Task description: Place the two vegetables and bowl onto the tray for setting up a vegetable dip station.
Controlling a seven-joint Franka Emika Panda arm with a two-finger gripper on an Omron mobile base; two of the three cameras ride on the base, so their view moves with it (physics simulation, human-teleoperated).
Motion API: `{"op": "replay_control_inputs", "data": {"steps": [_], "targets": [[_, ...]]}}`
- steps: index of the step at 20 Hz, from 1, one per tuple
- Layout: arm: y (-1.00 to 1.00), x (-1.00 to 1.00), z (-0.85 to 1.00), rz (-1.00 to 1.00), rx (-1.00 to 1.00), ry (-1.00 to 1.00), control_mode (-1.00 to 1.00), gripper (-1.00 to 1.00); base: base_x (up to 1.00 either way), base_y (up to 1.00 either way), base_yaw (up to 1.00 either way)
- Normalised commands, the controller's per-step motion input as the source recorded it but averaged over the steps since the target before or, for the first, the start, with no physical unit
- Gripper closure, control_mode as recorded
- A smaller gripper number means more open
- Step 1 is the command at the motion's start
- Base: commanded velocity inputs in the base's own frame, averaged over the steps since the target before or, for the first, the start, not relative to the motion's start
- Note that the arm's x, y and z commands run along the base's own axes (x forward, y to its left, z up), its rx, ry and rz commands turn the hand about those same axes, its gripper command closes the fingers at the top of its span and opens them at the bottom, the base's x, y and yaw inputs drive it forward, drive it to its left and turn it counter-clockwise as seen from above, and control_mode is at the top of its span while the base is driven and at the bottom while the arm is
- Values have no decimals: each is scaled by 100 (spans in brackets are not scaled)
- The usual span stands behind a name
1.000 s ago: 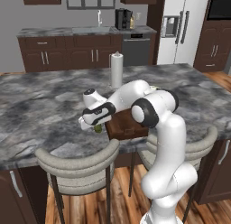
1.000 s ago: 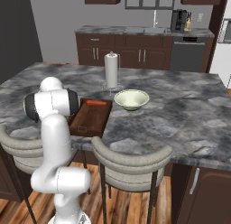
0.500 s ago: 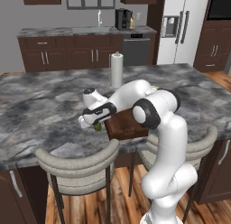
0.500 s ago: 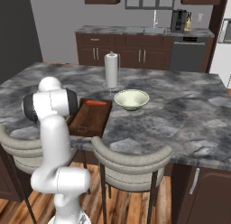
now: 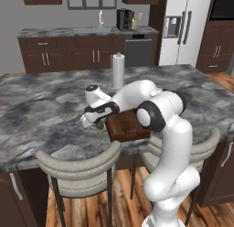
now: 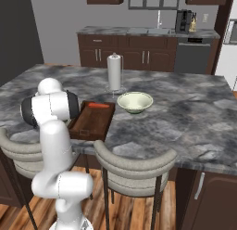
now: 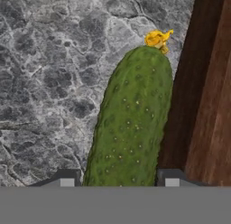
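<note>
In the last second the pincer (image 7: 116, 180) has begun to rise with the cucumber (image 7: 131, 119), its tips on both sides of it, half open. It grips already. The cucumber is just above the counter (image 7: 54, 74) just beside the tray (image 7: 205, 96), barely lifted

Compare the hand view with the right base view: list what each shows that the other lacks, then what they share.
Hand view alone: the green cucumber with its yellow blossom end, held just above the counter beside the tray wall, with the gripper fingertips either side of it.

Right base view alone: the carrot in the tray, the bowl on the counter, and the paper-towel roll.

Both: the wooden tray and the grey marble counter.
</note>
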Motion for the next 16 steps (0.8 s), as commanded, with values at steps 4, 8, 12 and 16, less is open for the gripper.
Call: {"op": "replay_control_inputs", "data": {"steps": [4,8,12,16], "targets": [[-27,0,23,18,0,0,-100,100,0,0,0],[-33,0,25,19,0,-1,-100,100,0,0,0],[-35,0,26,19,0,0,-100,100,0,0,0],[-28,0,24,19,0,0,-100,100,0,0,0]]}}
